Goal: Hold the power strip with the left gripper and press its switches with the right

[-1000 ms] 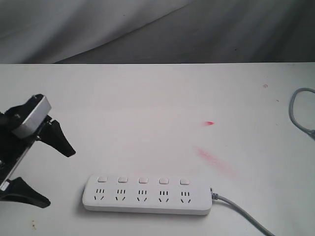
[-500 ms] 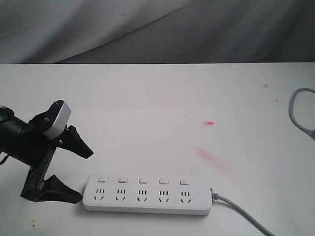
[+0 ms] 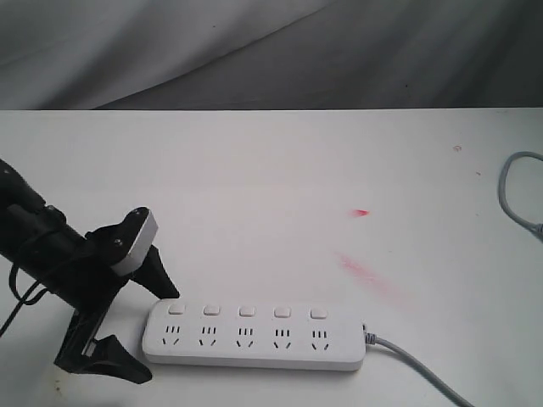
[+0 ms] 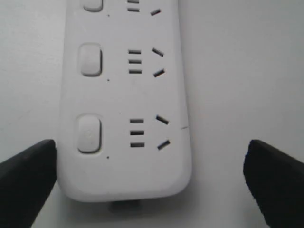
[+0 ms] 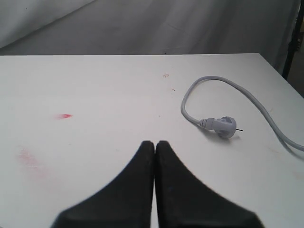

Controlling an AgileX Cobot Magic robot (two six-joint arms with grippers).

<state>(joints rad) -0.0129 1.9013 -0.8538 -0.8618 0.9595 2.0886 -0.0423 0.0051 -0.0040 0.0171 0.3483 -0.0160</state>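
The left gripper (image 3: 158,332), at the lower left of the exterior frame, is spread wide. Its two black fingers straddle the strip's (image 3: 254,336) left end without clamping it. The strip lies flat at lower centre of the white desk (image 3: 254,170), with its switches (image 3: 247,311) along the upper edge and its cord (image 3: 416,366) trailing to the lower right. The holding step is in hand, and the fingers likely need to close across the strip next. The right gripper (image 5: 155,147), clenched on nothing, hangs over bare desk near a loose cable (image 5: 221,124). Open room lies above the switches.
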